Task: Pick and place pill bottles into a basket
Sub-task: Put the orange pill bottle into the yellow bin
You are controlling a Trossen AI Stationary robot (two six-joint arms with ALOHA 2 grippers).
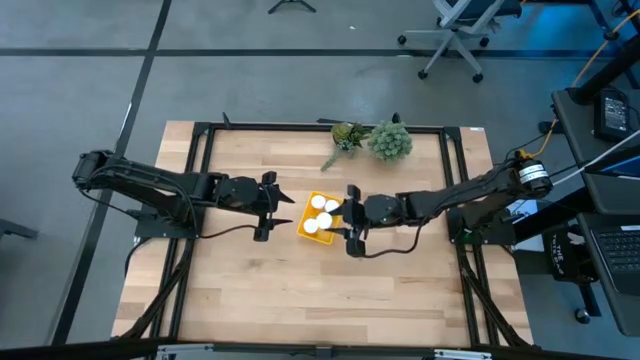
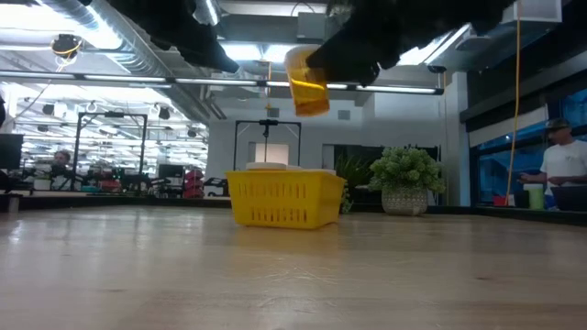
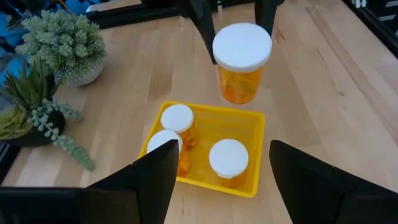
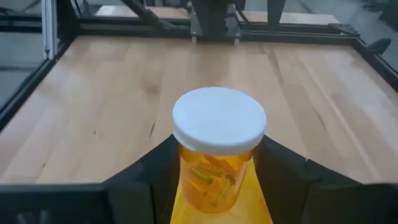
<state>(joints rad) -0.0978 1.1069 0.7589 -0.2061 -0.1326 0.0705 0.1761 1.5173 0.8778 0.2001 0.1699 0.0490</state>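
We have the right tool (image 4: 214,186) clamped on the fourth pill bottle (image 4: 217,155), holding it by its orange body just under the white cap, and it hangs in the air above the near edge of the yellow basket (image 3: 249,134), well clear of the table (image 1: 250,300). We judge the bottle light and stiff, a hard smooth plastic that could slip or twist if gripped loosely; the straight orange wall below the cap looks like the surest place to hold, since the cap is wider and gives a stop against sliding. A few loose pieces inside may shift, but should add little weight. Three capped bottles (image 3: 229,158) already stand in the basket, leaving one free corner, so the crowding caps and the low rim are what we must clear on the way down. The left tool (image 3: 217,168) waits just beside the basket with its fingers apart, empty. Two potted green plants (image 1: 390,142) stand farther back, out of the path.
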